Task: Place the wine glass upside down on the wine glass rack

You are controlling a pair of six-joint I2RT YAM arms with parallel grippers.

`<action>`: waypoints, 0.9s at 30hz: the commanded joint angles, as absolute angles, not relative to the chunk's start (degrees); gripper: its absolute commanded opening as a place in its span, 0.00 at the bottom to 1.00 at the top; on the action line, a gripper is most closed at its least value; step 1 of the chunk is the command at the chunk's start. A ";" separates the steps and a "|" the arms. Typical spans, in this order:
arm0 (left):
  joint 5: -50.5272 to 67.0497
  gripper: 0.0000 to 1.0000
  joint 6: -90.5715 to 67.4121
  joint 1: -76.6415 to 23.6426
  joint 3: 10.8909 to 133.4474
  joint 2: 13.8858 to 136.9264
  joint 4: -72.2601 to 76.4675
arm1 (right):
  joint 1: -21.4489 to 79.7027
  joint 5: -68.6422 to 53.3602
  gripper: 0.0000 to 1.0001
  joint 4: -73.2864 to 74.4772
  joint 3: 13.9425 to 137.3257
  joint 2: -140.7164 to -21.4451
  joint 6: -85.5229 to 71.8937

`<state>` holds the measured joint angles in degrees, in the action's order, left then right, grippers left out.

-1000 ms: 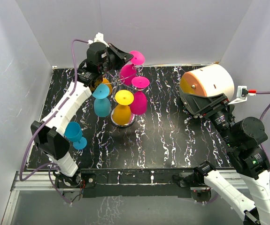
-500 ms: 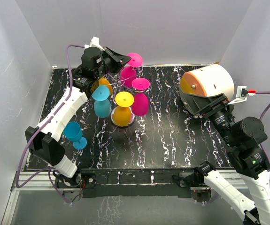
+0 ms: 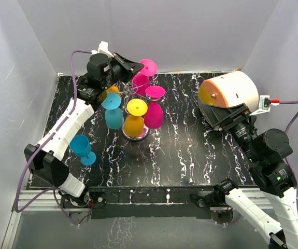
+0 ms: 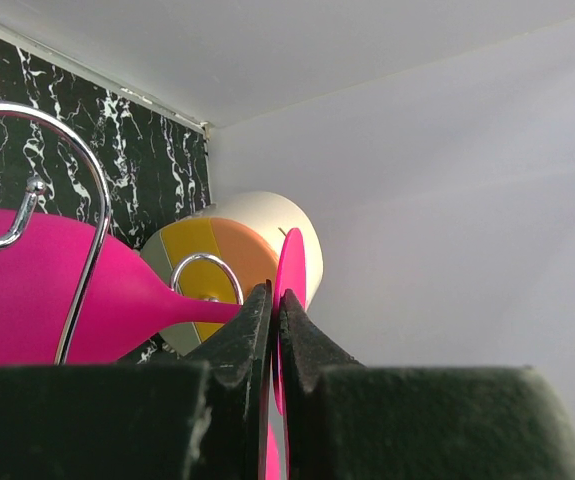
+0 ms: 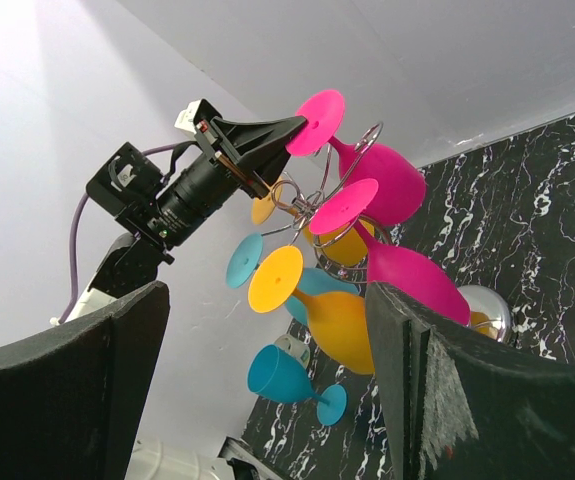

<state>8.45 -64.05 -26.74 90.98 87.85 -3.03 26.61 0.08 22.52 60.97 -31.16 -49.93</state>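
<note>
The wine glass rack (image 3: 136, 134) is a silver wire stand on a chrome base at the table's back left. Several pink, yellow and teal glasses hang on it upside down. My left gripper (image 3: 138, 67) is at the rack's top, shut on the round foot of a pink wine glass (image 3: 149, 67). In the left wrist view the fingertips (image 4: 259, 305) pinch that foot (image 4: 292, 265), and the stem runs past a wire curl (image 4: 87, 180). I cannot tell whether the glass rests on the wire. My right gripper (image 5: 267, 290) stands open and empty, facing the rack (image 5: 367, 135).
A teal glass (image 3: 81, 148) stands upright on the table to the left of the rack. A white-and-orange cylinder (image 3: 229, 92) sits at the right, over my right gripper (image 3: 214, 118) in the top view. White walls close in the back and both sides.
My left arm has swung a little to the left, and its wrist has shifted with the pink glass's foot still pinched. The right arm has not moved.
</note>
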 commanded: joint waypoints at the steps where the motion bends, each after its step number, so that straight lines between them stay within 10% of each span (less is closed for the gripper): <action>1: 12.09 0.00 -63.81 -26.89 91.18 84.56 -1.71 | 26.81 0.25 0.77 20.44 60.89 -30.89 -50.11; 27: 12.54 0.00 -65.65 -29.66 85.40 82.26 2.00 | 26.81 0.21 0.77 20.03 60.14 -31.19 -50.25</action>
<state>11.49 -64.69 -29.50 85.65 85.82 0.58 26.61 0.08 22.48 60.38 -31.16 -50.02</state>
